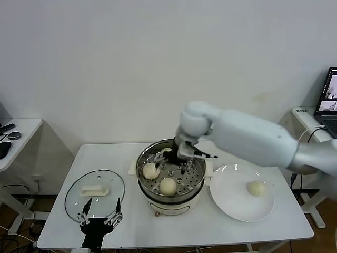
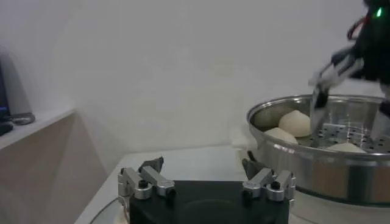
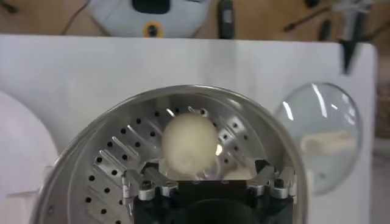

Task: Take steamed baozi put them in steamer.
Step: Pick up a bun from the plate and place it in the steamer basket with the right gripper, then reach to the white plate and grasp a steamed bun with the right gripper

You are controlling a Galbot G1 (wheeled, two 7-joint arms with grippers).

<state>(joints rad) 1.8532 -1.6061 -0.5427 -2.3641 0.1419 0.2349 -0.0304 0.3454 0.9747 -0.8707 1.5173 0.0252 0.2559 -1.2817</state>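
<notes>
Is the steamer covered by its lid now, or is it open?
Open. The glass lid lies flat on the table, left of the steamer, and baozi show inside.

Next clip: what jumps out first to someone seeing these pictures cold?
The right hand hangs open over the steamer at the table's middle, where three baozi already sit: one on the robot's left side, one near the front, one below the hand. A fourth baozi waits on the white plate to the right. The left hand idles open by the glass lid.
</notes>
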